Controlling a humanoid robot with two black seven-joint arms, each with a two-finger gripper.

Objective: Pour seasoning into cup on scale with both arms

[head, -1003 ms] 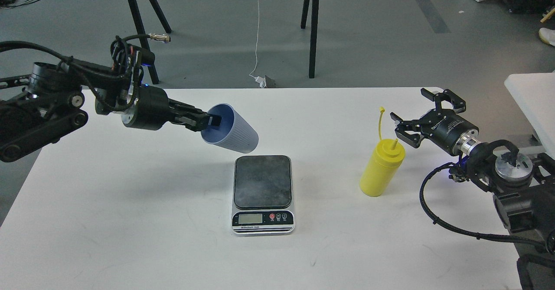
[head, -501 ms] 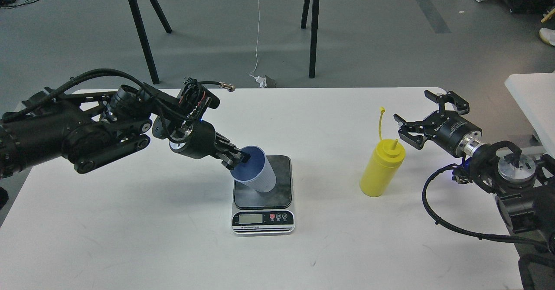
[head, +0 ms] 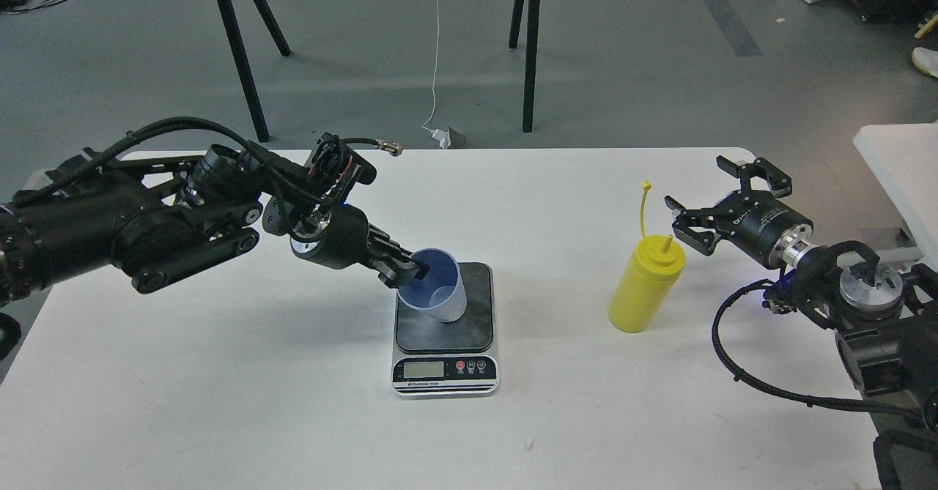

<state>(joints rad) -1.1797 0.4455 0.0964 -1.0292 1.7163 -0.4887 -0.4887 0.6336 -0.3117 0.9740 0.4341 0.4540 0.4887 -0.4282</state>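
The light-blue ribbed cup [head: 442, 292] stands nearly upright on the dark plate of the scale [head: 469, 329] in the middle of the white table. My left gripper [head: 405, 269] is shut on the cup's left rim, one finger inside it. The yellow seasoning bottle [head: 645, 285] stands upright to the right of the scale, its nozzle bare and its cap strap sticking up. My right gripper [head: 714, 201] is open and empty, just right of the bottle's top, not touching it.
The white table [head: 293, 402] reaches to the front and left. A second white surface [head: 901, 168] juts in at the far right. Black trestle legs [head: 527, 43] stand on the grey floor behind the table.
My left arm swung in and down, brought the cup from the air left of the scale onto its plate, then tipped it from lying slanted to nearly upright. The right gripper barely moved.
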